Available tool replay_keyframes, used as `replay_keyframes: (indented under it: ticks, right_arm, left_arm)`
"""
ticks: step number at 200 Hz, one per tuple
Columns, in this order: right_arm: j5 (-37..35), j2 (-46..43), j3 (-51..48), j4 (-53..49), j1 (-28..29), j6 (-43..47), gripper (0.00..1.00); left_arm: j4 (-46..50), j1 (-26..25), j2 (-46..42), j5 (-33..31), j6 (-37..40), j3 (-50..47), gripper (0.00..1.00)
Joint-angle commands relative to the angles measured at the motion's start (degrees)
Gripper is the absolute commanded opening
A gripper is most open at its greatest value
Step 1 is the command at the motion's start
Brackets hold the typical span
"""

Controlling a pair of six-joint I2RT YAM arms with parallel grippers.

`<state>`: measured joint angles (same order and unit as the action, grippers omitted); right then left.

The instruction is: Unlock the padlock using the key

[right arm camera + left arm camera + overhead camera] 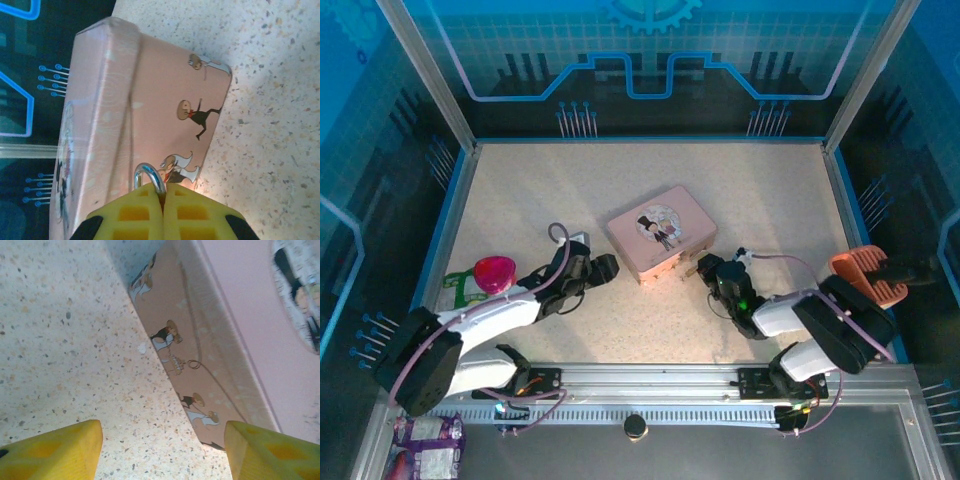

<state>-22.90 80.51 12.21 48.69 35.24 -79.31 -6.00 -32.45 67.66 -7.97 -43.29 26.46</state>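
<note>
One pink rectangular metal tin (660,232) on speckled table (770,200). One padlock (149,176), silver shackle showing, pinched in closed right gripper (163,197) just beside tin. Left gripper (162,452) jaws apart, empty, beside tin.

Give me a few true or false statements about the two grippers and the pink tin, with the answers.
1. The right gripper is shut on the padlock, with its silver shackle poking out between the fingers. True.
2. The left gripper is clamped on the pink tin. False: its jaws stand open above the table, with the tin just ahead.
3. From above, the pink tin lies between the two grippers. True.
4. The pink tin's lid is open. False: it is shut.
</note>
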Motion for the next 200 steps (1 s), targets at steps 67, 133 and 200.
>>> replay_keyframes:
  ticks: [67,133,200]
  right_arm:
    - [6.6,-32.7,6.1,-48.8,4.1,28.3,0.0]
    - [7.6,-32.2,12.0,-66.4,11.4,35.6,0.0]
    - [10.8,-21.5,10.9,-61.2,12.6,37.3,0.0]
  left_arm:
    - [11.3,4.1,-31.5,-2.9,15.1,-8.0,0.7]
    - [15.3,4.2,-41.4,1.0,14.8,-12.3,0.7]
    - [17.2,4.3,-41.8,-0.2,16.3,-11.8,0.71]
